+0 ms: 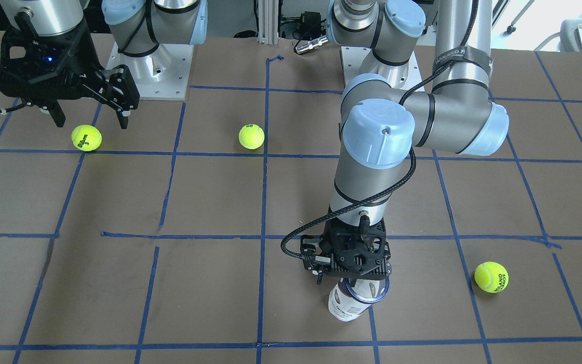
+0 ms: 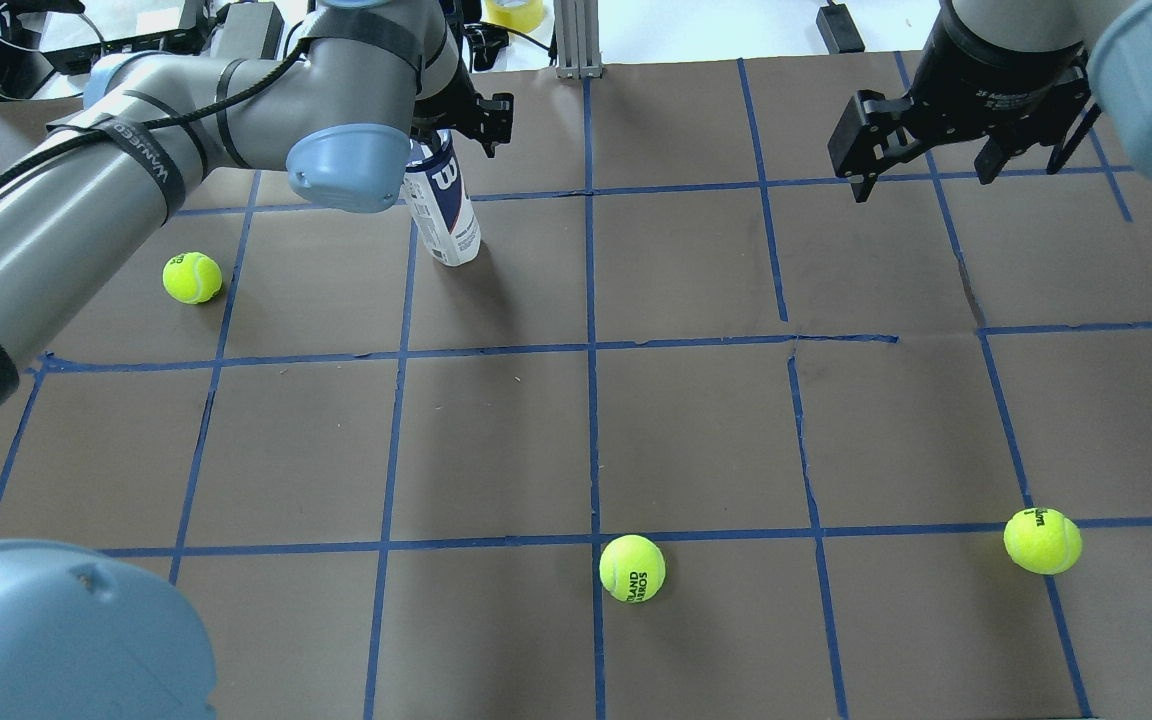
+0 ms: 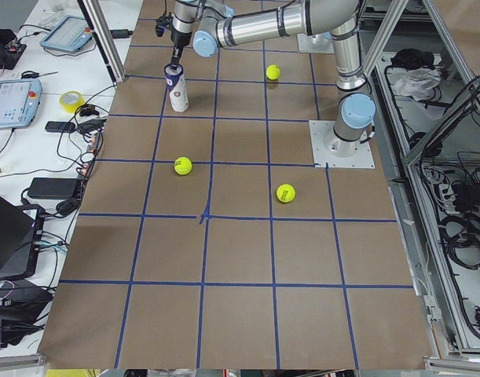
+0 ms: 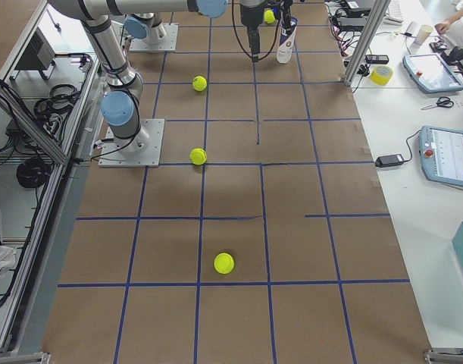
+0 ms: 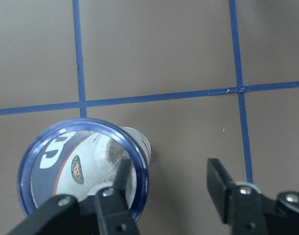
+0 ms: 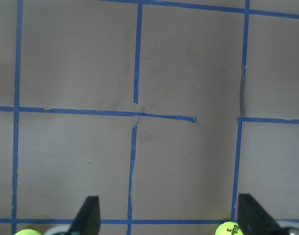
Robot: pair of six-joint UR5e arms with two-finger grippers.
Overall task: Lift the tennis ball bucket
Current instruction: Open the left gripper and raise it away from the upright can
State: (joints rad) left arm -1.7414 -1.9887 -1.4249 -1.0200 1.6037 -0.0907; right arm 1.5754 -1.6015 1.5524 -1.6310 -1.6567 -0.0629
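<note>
The tennis ball bucket (image 2: 446,212) is a clear tube with a white label and a navy band. It stands upright on the brown table at the far side on the robot's left, and also shows in the front view (image 1: 347,305). My left gripper (image 5: 169,178) is open over its open top. One finger (image 5: 122,177) is inside the blue rim (image 5: 139,161) and the other finger is outside, with the tube wall between them. My right gripper (image 2: 921,180) is open and empty, hovering above the table near a loose ball (image 1: 87,137).
Three loose yellow-green tennis balls lie on the table (image 2: 696,430): one beside the tube (image 2: 192,277), one near the front middle (image 2: 632,568), one at the front right (image 2: 1042,540). Blue tape lines grid the surface.
</note>
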